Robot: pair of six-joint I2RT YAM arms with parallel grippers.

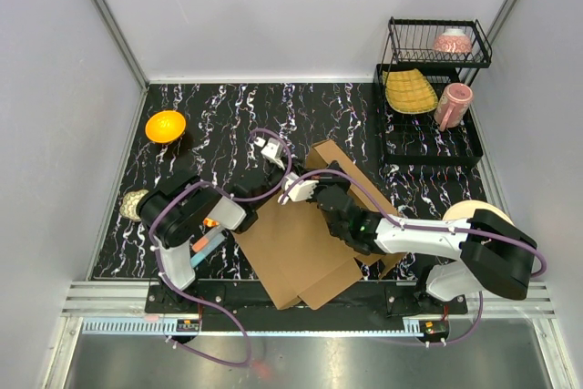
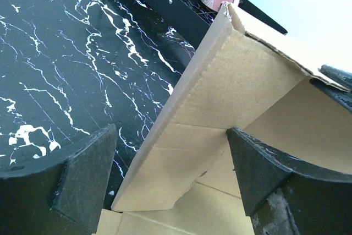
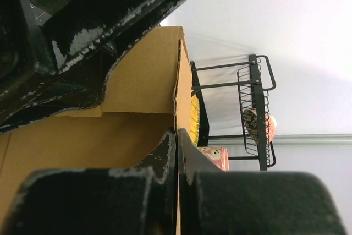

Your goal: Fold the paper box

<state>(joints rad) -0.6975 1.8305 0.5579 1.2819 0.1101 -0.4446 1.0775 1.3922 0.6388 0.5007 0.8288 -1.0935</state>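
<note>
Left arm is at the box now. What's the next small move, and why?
Probably shut the left gripper on the raised flap of the paper box. Its jaws stand open on either side of that flap, so closing should secure it for folding.

Left arm (image 1: 182,216) and right arm (image 1: 437,239): black and white housings, lavender cables looped alongside. Jaws matte black, paint scuffed grey-white at edges.

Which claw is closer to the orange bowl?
Left. The left gripper straddles the paper box's flap right of the orange bowl; the right gripper pinches the box farther right.
</note>
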